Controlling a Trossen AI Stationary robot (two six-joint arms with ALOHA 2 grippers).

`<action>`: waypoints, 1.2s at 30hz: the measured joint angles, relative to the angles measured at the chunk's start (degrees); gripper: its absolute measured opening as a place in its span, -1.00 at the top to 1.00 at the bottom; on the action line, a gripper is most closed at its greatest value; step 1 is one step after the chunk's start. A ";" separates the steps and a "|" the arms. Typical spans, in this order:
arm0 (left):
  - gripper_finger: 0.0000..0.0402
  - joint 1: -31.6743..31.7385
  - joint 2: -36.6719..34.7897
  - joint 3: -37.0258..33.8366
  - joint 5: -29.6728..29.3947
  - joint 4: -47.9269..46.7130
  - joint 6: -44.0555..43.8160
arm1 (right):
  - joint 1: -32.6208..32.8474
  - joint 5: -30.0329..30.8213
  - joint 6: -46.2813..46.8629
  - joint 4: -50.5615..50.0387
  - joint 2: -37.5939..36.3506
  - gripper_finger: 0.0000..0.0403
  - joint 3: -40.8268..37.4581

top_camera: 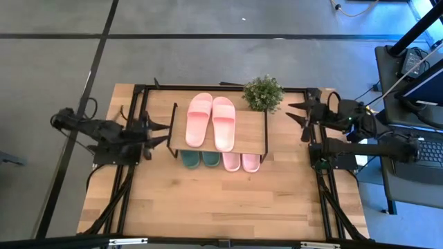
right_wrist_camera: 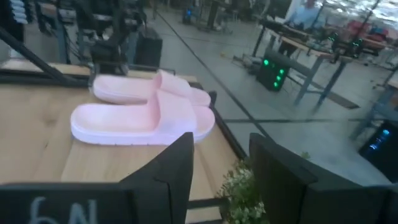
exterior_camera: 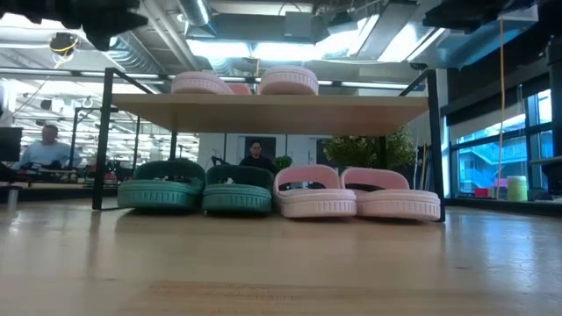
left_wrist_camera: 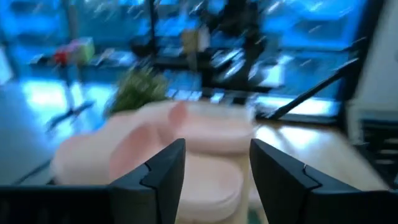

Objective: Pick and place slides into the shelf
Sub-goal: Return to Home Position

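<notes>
The shelf (top_camera: 252,135) stands mid-table on thin black legs. One pink pair of slides (top_camera: 211,121) lies soles down on its top board, also seen in the right wrist view (right_wrist_camera: 146,112). Under the board a dark green pair (exterior_camera: 198,186) and a second pink pair (exterior_camera: 356,193) rest on the table, heels toward the near edge. My left gripper (top_camera: 166,133) hovers open, left of the shelf, pointing level at it with nothing between its fingers (left_wrist_camera: 168,168). Right of the shelf, my right gripper (top_camera: 292,114) is open and holds nothing.
A small potted plant (top_camera: 263,92) stands at the shelf's far right corner, close to my right gripper. The table's near half (top_camera: 221,200) is bare wood. Black frame rails (top_camera: 138,104) run along both sides. People sit in the room beyond the table.
</notes>
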 joint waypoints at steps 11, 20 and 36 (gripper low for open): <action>0.14 16.06 -15.84 -4.92 14.34 -4.50 4.19 | -9.31 -6.08 -0.20 5.56 -1.56 0.22 -6.93; 0.14 19.18 -15.82 -5.16 19.73 -6.15 3.25 | -12.91 -10.11 2.76 7.43 -8.39 0.22 -11.98; 0.14 19.18 -15.82 -16.50 22.26 6.47 1.88 | -12.91 -10.61 5.94 -0.32 -23.89 0.22 -14.66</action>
